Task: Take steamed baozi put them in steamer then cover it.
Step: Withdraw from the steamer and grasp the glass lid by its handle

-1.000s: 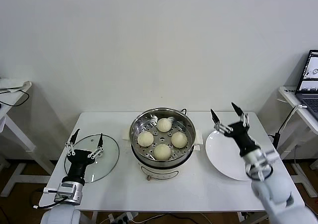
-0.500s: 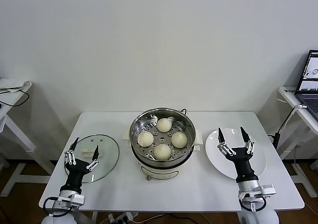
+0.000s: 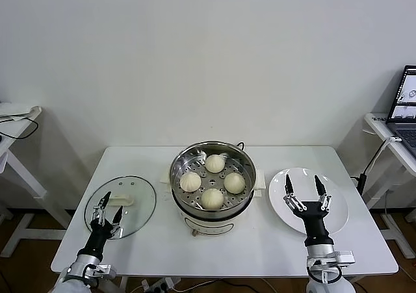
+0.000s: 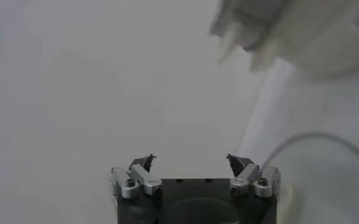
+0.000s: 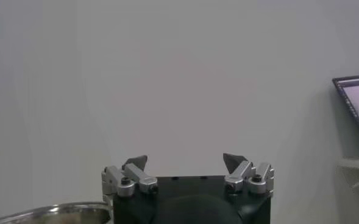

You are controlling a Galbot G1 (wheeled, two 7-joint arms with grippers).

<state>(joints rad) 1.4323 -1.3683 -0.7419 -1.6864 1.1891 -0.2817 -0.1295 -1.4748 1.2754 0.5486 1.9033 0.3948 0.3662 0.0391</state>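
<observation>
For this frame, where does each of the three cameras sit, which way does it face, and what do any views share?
Head view: high, facing forward and down at the table; shows steamer with baozi, glass lid, plate, left gripper, right gripper.
Left wrist view: on left wrist, facing the wall; own open fingers.
Right wrist view: likewise; open fingers, steamer rim, shared with head view.

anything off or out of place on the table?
Nothing stands out. Four baozi sit neatly in the steamer, the glass lid lies flat to its left, not yet on, and the plate is bare. Left gripper and right gripper are open.
</observation>
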